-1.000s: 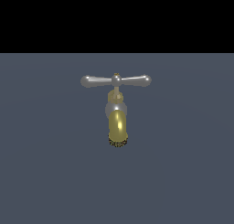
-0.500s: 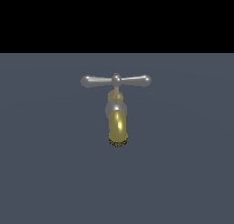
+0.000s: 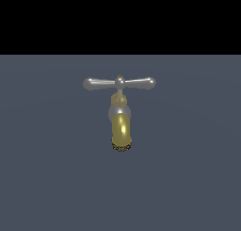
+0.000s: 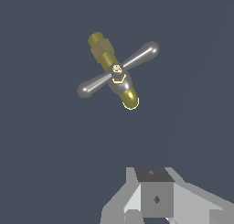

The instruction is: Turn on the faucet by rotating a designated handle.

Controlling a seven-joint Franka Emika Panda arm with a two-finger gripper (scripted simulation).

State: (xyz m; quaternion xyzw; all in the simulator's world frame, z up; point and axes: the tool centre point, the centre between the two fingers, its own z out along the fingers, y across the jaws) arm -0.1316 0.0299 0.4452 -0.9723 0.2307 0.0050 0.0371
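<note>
Grey gripper (image 4: 157, 205) parts showed only at the wrist view's edge, fingertips cut off, so whether it was open or closed could not be told; it touched nothing. One faucet (image 3: 121, 126) stood mid-scene on the dark floor (image 3: 47, 178), its gold spout speckled at the tip. One silver-grey handle (image 3: 119, 83) crossed its top, with two bulbous ends.

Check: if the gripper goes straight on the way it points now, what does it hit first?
Likely bare grey floor. In the wrist view the gripper sits well clear of the faucet and its handle, though depth is unclear.
</note>
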